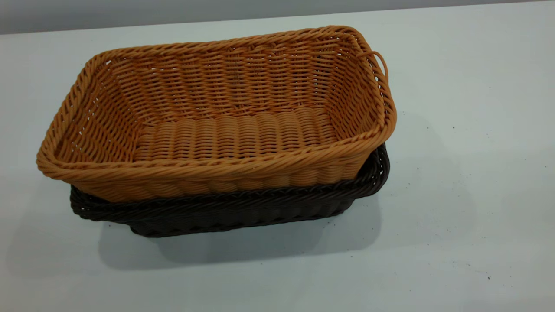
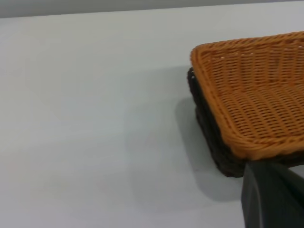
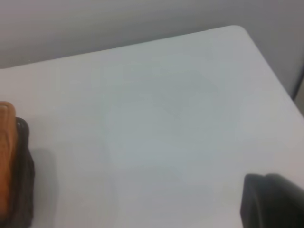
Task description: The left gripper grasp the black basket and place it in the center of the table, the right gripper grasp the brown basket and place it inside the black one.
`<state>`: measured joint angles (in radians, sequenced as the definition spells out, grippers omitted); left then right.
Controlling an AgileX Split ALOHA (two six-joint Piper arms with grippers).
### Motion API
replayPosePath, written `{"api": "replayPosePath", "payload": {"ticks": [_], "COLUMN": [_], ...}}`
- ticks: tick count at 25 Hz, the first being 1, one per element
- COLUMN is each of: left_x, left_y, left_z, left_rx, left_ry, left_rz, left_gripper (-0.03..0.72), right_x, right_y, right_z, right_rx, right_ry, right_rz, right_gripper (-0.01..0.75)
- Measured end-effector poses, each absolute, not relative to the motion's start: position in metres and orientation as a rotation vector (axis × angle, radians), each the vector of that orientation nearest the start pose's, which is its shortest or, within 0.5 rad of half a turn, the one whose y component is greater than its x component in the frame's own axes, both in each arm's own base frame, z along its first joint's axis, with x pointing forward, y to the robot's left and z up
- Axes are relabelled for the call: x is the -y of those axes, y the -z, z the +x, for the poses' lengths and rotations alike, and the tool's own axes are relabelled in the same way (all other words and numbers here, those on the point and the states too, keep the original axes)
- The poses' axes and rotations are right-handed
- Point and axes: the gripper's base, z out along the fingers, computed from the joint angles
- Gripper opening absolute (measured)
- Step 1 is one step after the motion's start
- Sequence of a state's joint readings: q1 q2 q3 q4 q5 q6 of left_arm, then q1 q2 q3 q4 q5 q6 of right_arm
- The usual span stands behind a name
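The brown basket (image 1: 217, 112) sits nested inside the black basket (image 1: 243, 208) on the white table (image 1: 455, 173). It rides high, and only the black basket's rim and lower wall show under it. Neither gripper shows in the exterior view. In the left wrist view the stacked brown basket (image 2: 256, 95) and black basket (image 2: 209, 128) lie beyond a dark part of my left gripper (image 2: 273, 197), which is apart from them. In the right wrist view a dark part of my right gripper (image 3: 273, 202) hangs over bare table, with the brown basket's edge (image 3: 5, 156) and the black basket's edge (image 3: 23, 180) far off.
The table's back edge (image 1: 277, 15) meets a grey wall. The table's far corner (image 3: 237, 29) shows in the right wrist view. Small dark specks (image 1: 418, 169) lie on the tabletop to the right of the baskets.
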<state>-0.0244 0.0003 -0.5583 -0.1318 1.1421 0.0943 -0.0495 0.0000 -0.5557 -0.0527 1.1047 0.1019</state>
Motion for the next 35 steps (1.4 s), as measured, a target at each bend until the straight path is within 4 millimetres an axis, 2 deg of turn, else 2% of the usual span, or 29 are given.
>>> {"api": "replayPosePath", "payload": {"ticks": [7,16,35], "left_x": [0.011,0.012,0.01], "left_y": [-0.274,-0.264,-0.263], "left_z": [-0.009,-0.001,-0.001], "left_rx": [-2.097,-2.09,-2.1], "left_ry": [0.121,0.137,0.107], "left_rz": [0.139,0.135,0.139], "left_gripper": [-0.001,-0.001,-0.001], "right_x": [0.002,0.002,0.002], "right_y": [-0.278,-0.277,-0.274], "right_z": [-0.004,-0.004,-0.004], "right_rx": [-2.023,-2.031,-2.053], "right_ry": [-0.001,0.001,-0.002], "right_rz": [0.153,0.149,0.152], "right_gripper": [0.003,0.003,0.003]}}
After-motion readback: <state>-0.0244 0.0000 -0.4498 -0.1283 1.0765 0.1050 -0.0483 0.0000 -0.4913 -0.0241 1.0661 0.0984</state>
